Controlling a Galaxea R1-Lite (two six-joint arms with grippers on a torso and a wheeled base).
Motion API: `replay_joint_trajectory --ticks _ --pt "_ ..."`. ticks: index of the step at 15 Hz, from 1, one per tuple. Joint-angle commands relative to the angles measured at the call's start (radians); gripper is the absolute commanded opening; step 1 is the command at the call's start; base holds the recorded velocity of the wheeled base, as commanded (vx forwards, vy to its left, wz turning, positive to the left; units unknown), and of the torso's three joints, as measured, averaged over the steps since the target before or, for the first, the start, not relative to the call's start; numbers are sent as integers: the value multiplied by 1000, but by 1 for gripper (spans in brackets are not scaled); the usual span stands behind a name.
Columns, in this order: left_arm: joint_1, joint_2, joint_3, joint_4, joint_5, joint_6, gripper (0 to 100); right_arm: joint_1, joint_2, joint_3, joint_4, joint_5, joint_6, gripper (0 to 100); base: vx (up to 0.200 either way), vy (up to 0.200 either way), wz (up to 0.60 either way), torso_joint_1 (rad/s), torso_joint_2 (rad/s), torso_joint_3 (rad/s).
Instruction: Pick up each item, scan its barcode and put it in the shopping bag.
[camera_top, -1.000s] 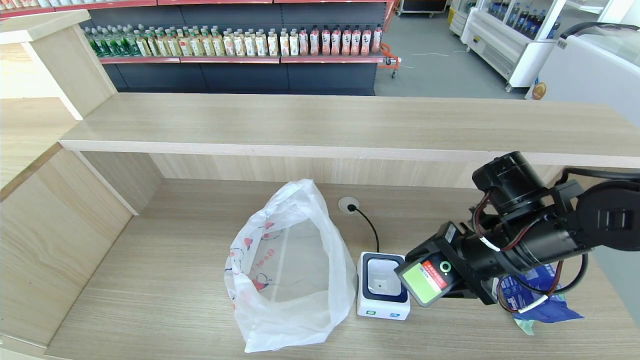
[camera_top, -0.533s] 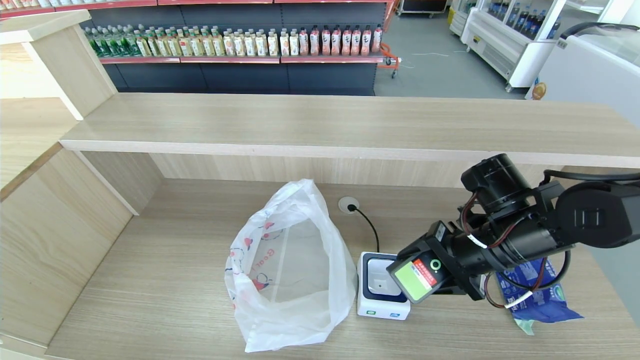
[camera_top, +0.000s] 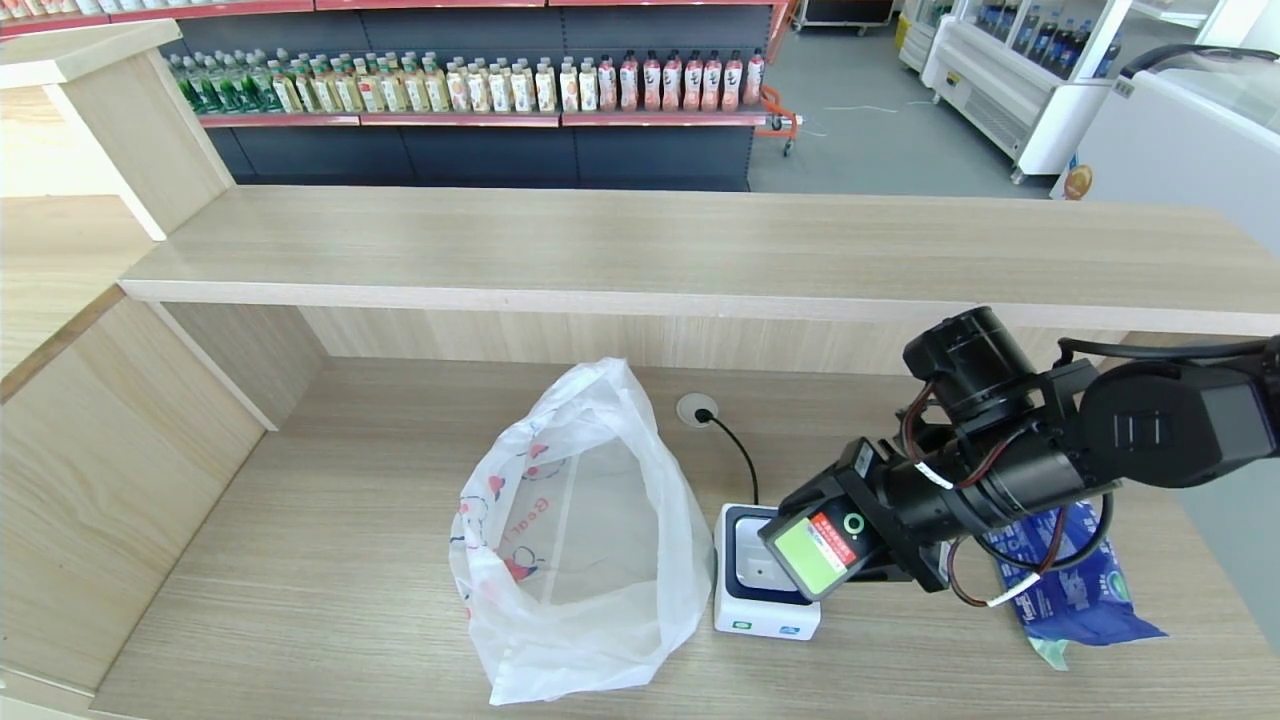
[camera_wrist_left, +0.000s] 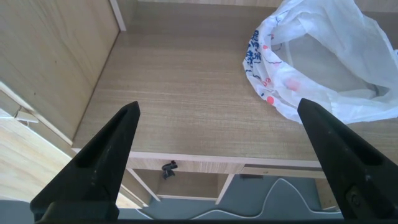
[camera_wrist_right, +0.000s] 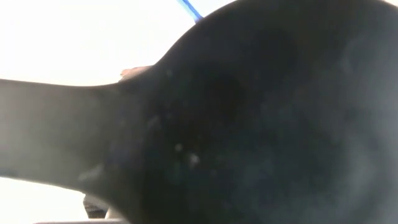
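One green-and-red packet (camera_top: 808, 556), clamped in the right gripper (camera_top: 862, 532), tilts over the white box-shaped scanner (camera_top: 765, 612) — likely presenting its barcode.

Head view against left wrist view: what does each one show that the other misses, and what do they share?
Head view adds: the right gripper shut on a small green-and-red pack, held at the right edge of the white box-shaped scanner, and a blue plastic packet on the counter, partly hidden by that arm. Left wrist view adds: the left gripper, its dark fingers wide open above the counter's near edge. Shared: the white translucent plastic shopping bag standing open on the light wooden counter.
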Motion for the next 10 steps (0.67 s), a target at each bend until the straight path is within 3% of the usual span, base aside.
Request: replay_joint_trajectory --ticks 1,3,4,6,8,9,10 --pt "0 0 0 0 0 0 100 1 -2 0 0 1 -4 0 0 0 0 0 0 0" --pt "0 0 0 0 0 0 100 1 -16 -2 2 -4 -16 0 0 0 0 0 0 0" --pt "0 0 0 0 0 0 100 -21 -157 12 3 -30 -113 0 0 0 0 0 0 0" --pt "0 0 0 0 0 0 100 -78 -371 35 2 -47 -344 0 0 0 0 0 0 0" --pt "0 0 0 0 0 0 100 -76 -540 97 -17 -7 -700 0 0 0 0 0 0 0" --pt "0 0 0 0 0 0 100 -76 -545 100 -18 -5 -711 0 0 0 0 0 0 0" --pt "0 0 0 0 0 0 100 -48 -632 167 -54 15 -955 0 0 0 0 0 0 0"
